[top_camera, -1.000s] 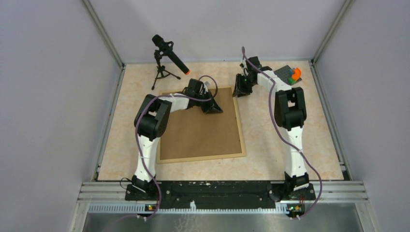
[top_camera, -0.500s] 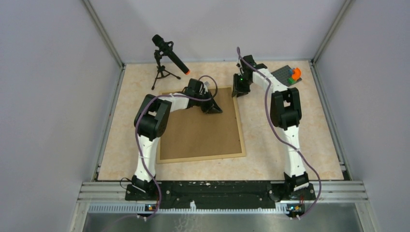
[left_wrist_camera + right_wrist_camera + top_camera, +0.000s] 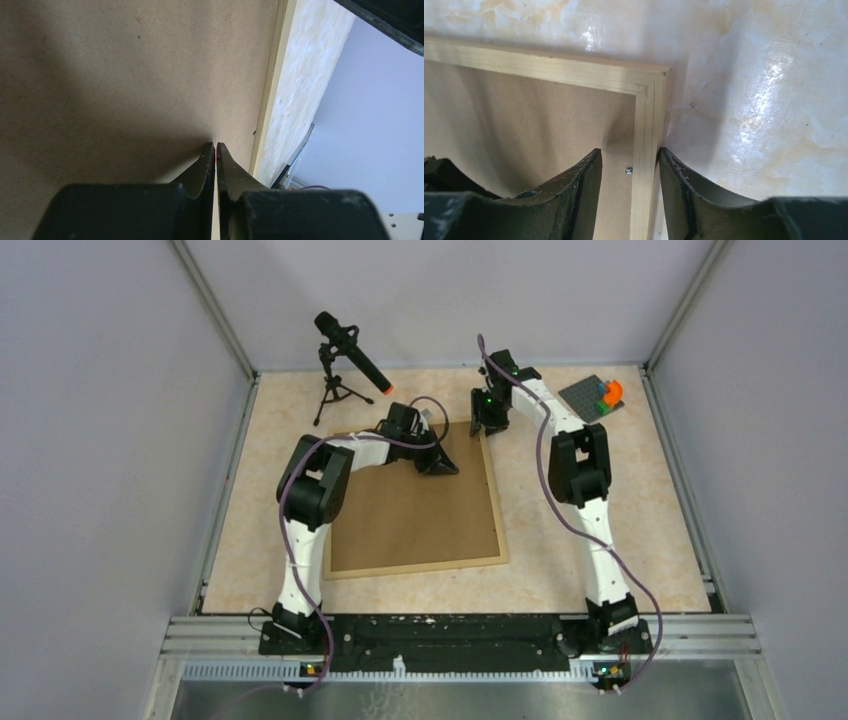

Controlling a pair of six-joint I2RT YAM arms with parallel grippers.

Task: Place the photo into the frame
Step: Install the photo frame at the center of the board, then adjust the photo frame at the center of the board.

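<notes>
The left arm (image 3: 297, 575) and right arm (image 3: 603, 560) have white links, black joints, a purple cable (image 3: 283, 505) each, and black, tapered, scuffed jaws.

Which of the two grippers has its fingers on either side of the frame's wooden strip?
The right gripper: its open fingers straddle the frame's pale strip near a corner. The left gripper has its fingers shut, tips at the brown backing board.

The frame (image 3: 549, 67) is cut off by the right wrist view's left and bottom edges.
</notes>
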